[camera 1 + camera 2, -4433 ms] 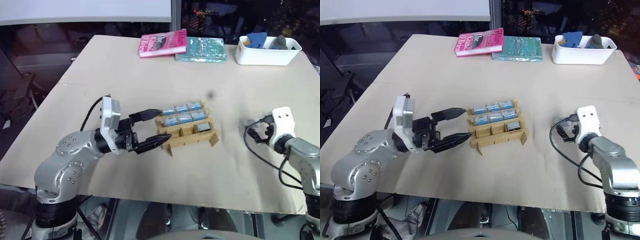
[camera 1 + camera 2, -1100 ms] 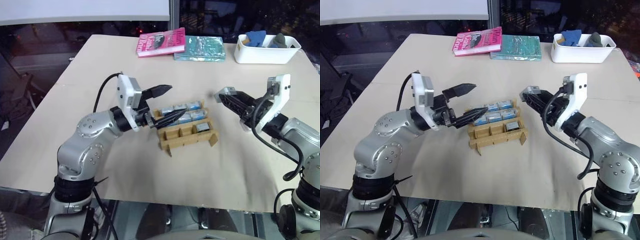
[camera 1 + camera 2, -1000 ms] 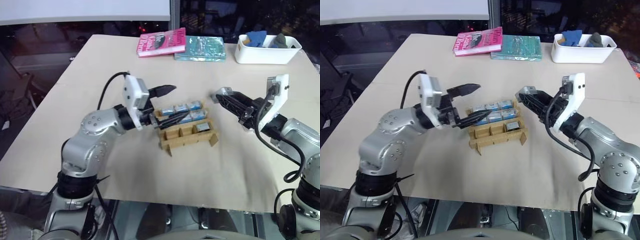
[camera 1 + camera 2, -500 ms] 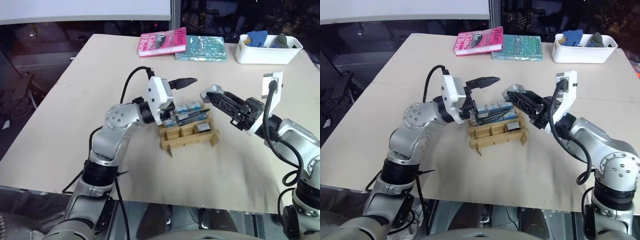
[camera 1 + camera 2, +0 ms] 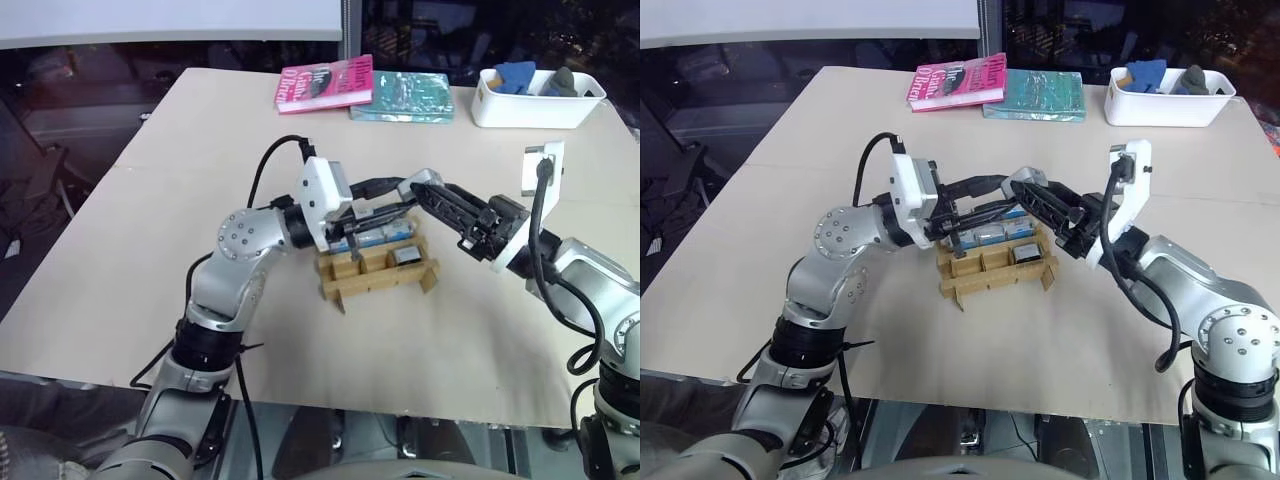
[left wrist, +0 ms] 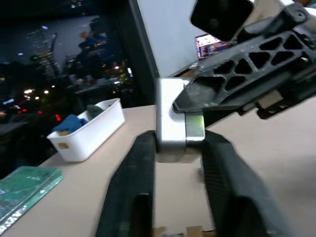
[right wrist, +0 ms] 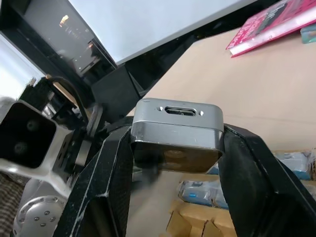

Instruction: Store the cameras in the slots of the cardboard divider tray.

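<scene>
Camera (image 7: 175,123), silver-grey and boxy, pinched from both sides at once, in the air just above the cardboard divider tray (image 5: 380,277). Clamped by the right hand (image 7: 177,148), its two black fingers (image 7: 106,182) pressed on opposite ends of the casing, a port on the upward face. Gripped too by the left hand (image 6: 178,143), fingers closed against the casing from the other direction, fingertips of the two hands meeting around the same small box. Not touching the tray.

Below, stored cameras (image 5: 388,237) with bluish faces lying in the back and middle rows of the grid, partly hidden behind the left hand. One more, darker, in the right slot of the front row (image 5: 405,257). Other two front slots open to view and bare.

Tray standing near the middle of a pale beige surface (image 5: 150,230). At the far edge, a pink book (image 5: 325,85) beside a teal book (image 5: 400,97), and off to the right a white bin (image 5: 535,110) with blue and grey cloth inside. Beyond the surface, dark glass with scattered points of light, and a white panel along the top left.
</scene>
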